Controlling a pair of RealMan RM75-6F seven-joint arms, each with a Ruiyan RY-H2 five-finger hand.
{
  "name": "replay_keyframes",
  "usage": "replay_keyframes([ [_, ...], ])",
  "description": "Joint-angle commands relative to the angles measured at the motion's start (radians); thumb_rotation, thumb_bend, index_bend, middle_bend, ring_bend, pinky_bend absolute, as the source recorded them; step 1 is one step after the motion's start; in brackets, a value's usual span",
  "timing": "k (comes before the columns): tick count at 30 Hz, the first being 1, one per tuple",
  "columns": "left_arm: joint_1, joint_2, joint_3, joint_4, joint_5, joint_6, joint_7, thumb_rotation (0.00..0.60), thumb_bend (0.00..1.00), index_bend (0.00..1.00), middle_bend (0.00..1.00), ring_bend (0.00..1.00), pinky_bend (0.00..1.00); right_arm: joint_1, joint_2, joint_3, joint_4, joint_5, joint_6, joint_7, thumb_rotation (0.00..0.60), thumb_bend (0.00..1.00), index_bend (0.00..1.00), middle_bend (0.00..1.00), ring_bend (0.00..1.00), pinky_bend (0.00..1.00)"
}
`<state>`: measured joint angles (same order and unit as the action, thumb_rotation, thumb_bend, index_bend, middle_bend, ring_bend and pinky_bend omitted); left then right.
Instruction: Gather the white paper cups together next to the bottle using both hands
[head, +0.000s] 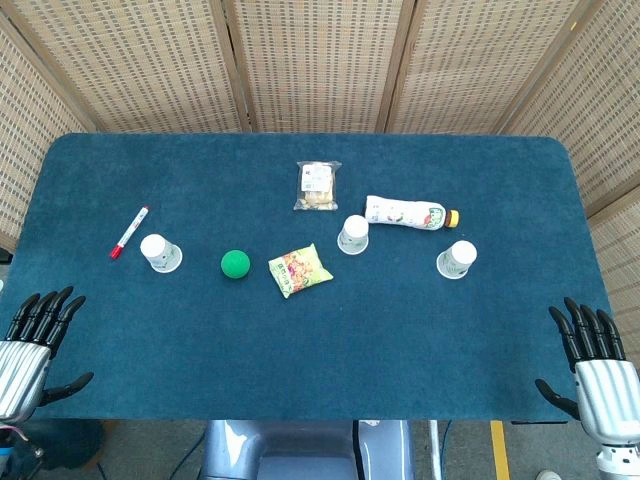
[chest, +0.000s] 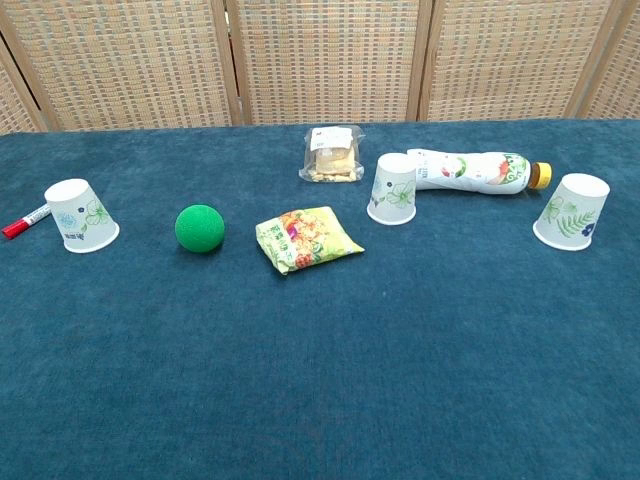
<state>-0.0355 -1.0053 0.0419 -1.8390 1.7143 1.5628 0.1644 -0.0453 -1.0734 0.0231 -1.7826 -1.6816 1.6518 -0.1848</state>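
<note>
Three white paper cups stand upside down on the blue table (head: 400, 340). One cup (head: 160, 253) (chest: 80, 215) is at the left, one (head: 353, 234) (chest: 393, 189) touches the base of the bottle, and one (head: 457, 259) (chest: 572, 211) is below the bottle's cap. The bottle (head: 406, 213) (chest: 470, 171) lies on its side with its yellow cap pointing right. My left hand (head: 35, 345) hangs at the table's near left edge, fingers spread and holding nothing. My right hand (head: 595, 360) is at the near right edge, likewise spread. Neither hand shows in the chest view.
A green ball (head: 235, 264) (chest: 200, 228) and a yellow snack packet (head: 299, 270) (chest: 305, 239) lie between the left and middle cups. A clear biscuit bag (head: 318, 185) (chest: 333, 153) sits behind them. A red-and-white marker (head: 129, 231) (chest: 25, 221) lies far left.
</note>
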Motion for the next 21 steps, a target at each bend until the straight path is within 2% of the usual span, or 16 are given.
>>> replay_keyframes([
  [1,0.0,0.001,-0.001,0.0,-0.003,-0.001,-0.002,0.6,0.0,0.0,0.0,0.0,0.0,0.001,-0.001,0.0,0.001,0.002,-0.003,-0.003,0.6,0.0,0.0,0.0,0.0,0.0],
  [5,-0.001,0.001,-0.002,-0.003,-0.006,-0.004,0.002,0.6,0.0,0.0,0.0,0.0,0.0,0.013,-0.005,0.004,0.004,0.003,-0.02,0.004,0.6,0.0,0.0,0.0,0.0,0.0],
  [9,-0.01,-0.011,-0.013,0.001,-0.017,-0.016,0.018,0.6,0.0,0.0,0.0,0.0,0.0,0.094,-0.004,0.035,0.031,0.012,-0.122,0.025,0.6,0.0,0.0,0.0,0.0,0.0],
  [12,-0.018,-0.02,-0.02,0.001,-0.021,-0.023,0.022,0.6,0.0,0.0,0.0,0.0,0.0,0.176,0.01,0.089,0.02,0.044,-0.211,0.019,0.6,0.0,0.0,0.0,0.0,0.0],
  [16,-0.03,-0.034,-0.031,0.004,-0.035,-0.038,0.033,0.6,0.0,0.0,0.0,0.0,0.0,0.297,-0.002,0.17,0.032,0.099,-0.325,0.033,0.6,0.0,0.06,0.01,0.0,0.01],
  [21,-0.048,-0.041,-0.048,0.001,-0.09,-0.078,0.051,0.6,0.0,0.0,0.0,0.0,0.0,0.449,-0.058,0.24,0.107,0.266,-0.542,-0.004,0.6,0.05,0.11,0.09,0.05,0.09],
])
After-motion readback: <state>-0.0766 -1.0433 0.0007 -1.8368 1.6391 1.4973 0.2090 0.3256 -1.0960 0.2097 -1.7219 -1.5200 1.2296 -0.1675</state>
